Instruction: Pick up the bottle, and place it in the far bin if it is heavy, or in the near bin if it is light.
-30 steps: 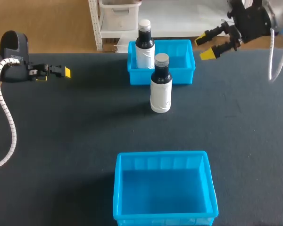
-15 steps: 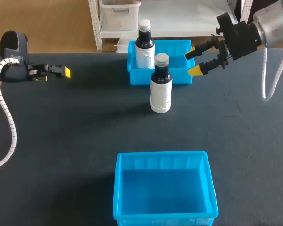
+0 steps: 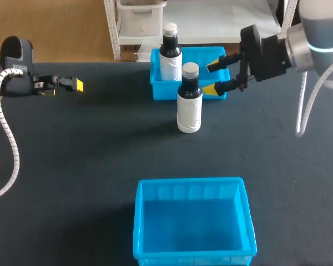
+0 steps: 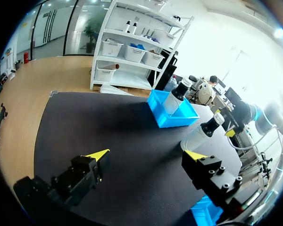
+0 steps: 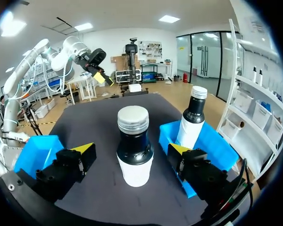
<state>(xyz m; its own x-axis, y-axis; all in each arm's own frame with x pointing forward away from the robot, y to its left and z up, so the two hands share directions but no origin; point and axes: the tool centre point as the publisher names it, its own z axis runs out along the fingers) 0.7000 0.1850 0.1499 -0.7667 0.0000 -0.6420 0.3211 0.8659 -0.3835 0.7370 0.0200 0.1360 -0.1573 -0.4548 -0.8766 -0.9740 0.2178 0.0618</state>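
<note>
The right tool (image 3: 212, 77) has swung down and in from the far right, and its fingers are spread wide just beside the bottle (image 3: 189, 100) without touching it. The bottle stands upright on the bench (image 3: 89, 155), just before the far bin (image 3: 156, 88), which holds a second bottle (image 3: 170, 55). The near bin (image 3: 191, 182) sits well apart. The left tool (image 3: 75, 85), fingers apart, is over the bench's far left.

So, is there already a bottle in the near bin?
No, the near bin shows only its bare blue floor.
</note>
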